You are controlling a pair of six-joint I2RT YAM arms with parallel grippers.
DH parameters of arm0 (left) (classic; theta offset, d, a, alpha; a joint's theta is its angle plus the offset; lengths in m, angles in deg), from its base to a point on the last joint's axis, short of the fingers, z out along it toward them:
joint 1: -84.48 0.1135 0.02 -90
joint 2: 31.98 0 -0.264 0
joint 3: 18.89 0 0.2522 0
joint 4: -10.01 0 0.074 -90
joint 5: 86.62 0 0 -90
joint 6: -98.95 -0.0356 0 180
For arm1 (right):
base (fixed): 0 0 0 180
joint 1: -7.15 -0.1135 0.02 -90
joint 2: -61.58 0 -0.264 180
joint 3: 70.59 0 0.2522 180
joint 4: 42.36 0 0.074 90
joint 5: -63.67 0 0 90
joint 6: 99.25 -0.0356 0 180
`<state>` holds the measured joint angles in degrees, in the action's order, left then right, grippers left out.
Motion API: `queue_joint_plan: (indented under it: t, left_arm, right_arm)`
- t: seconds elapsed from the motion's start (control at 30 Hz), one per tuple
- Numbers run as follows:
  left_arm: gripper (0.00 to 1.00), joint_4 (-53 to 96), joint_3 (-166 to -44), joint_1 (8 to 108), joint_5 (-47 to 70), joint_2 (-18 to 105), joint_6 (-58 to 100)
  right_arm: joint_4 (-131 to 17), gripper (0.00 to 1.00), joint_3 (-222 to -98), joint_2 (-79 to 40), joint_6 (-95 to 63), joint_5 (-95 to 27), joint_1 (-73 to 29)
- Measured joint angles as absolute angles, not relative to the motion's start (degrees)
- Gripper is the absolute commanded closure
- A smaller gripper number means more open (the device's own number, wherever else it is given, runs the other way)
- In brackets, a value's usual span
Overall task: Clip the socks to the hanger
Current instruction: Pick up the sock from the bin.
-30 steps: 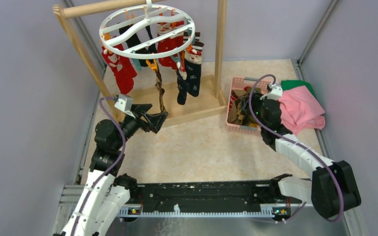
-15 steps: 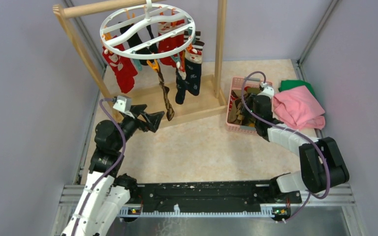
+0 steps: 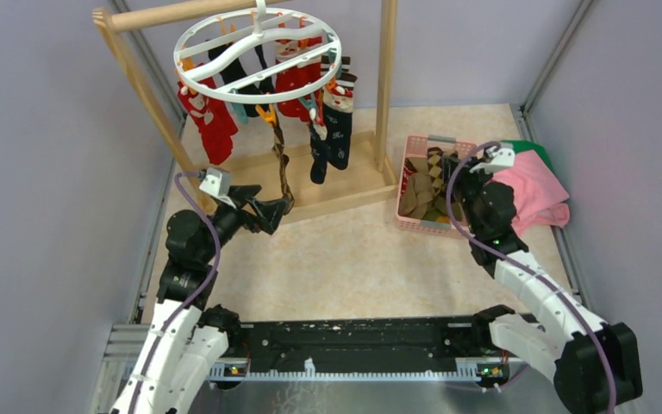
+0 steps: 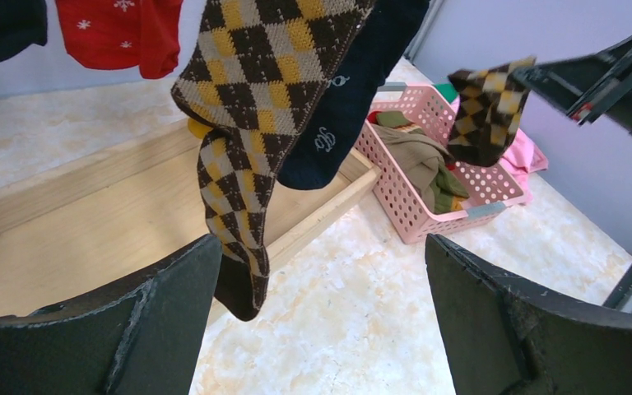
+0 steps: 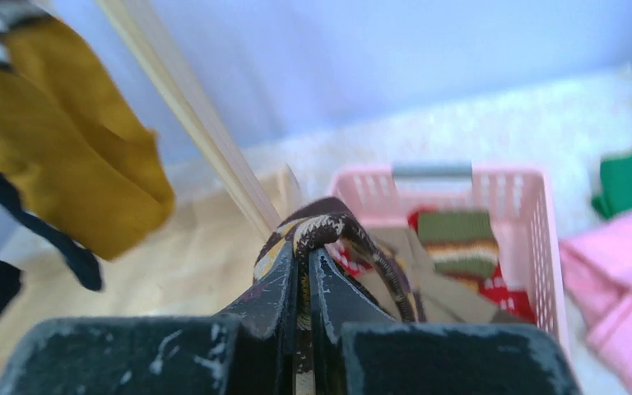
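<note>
Socks (image 3: 217,128) hang clipped under the hanger (image 3: 257,52), one argyle sock (image 4: 484,111) is pinched in the closed right pincer (image 5: 306,255) above the pink basket (image 4: 494,193), and the left pincer (image 4: 322,247) stands wide open just beside a hanging argyle sock (image 4: 251,123).

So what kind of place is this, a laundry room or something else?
Probably a robot test cell staged for laundry: bare grey walls, a left arm and right arm bolted down, and a hanger hung with socks.
</note>
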<state>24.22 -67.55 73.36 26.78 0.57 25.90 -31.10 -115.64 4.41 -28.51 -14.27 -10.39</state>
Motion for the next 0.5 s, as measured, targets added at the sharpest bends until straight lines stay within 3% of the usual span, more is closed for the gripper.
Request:
queue_joint_plan:
  t: [0.27,0.5]
  left_arm:
    - [0.01,21.8,-66.8,74.6,33.1,2.5,28.2]
    - [0.01,11.0,-62.6,74.7,47.1,4.4,34.2]
  right_arm:
    - [-26.7,1.0,-115.6,11.0,-23.7,-22.5,-10.3]
    - [-28.6,1.0,-116.1,10.7,-23.4,-36.8,-11.0]
